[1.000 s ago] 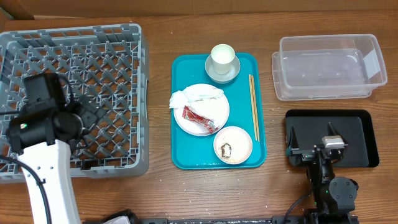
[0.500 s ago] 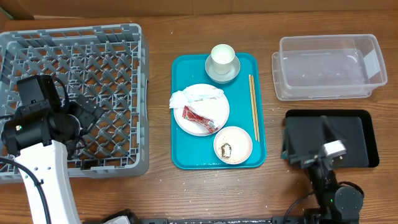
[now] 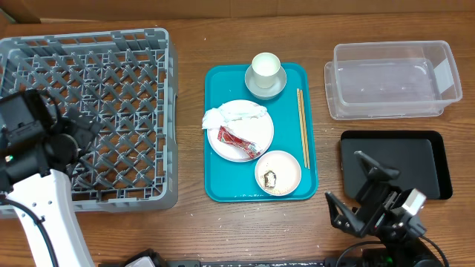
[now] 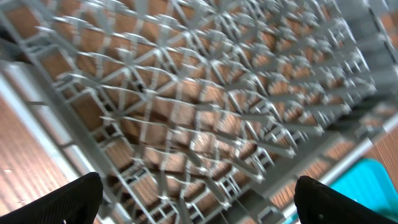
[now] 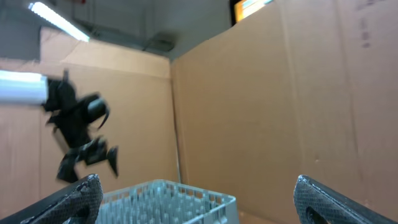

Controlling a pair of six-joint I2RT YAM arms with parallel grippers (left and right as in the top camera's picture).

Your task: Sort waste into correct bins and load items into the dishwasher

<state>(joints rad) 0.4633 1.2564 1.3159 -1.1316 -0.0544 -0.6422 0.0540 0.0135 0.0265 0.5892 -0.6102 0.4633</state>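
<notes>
Now the right arm has drawn back toward the near edge of the tabletop (image 3: 193,222). The left pincer (image 4: 200,202) has slid leftward from where it was a second ago. It still hangs over the grey crate (image 3: 119,81), whose lattice floor fills the view beneath its widely spread jaws, which hold nothing. The right pincer (image 3: 354,188) has come off the black tray (image 3: 423,152) and tipped upward. Its jaws also stand wide apart with nothing between them. The black tray now lies just beyond it, and the clear tub (image 3: 393,78) farther beyond still.

Nothing else has moved. Between the two pincers sits the teal tray (image 3: 223,182). On it the white plate (image 3: 260,133) carries the crumpled napkin (image 3: 234,113) and the red wrapper (image 3: 236,141). Nearer the arms, the pinkish-white bowl (image 3: 291,163) holds crumbs (image 3: 272,177) and a brown scrap. At the far end the white cup (image 3: 265,68) stands in the grey-green bowl (image 3: 265,93). A pair of chopsticks (image 3: 303,126) lies along the tray's side toward the right pincer.

The tabletop is brown wood grain. Ahead of the upturned right pincer, cardboard walls (image 5: 280,93) close off the room, with a strip light (image 5: 56,18) above.
</notes>
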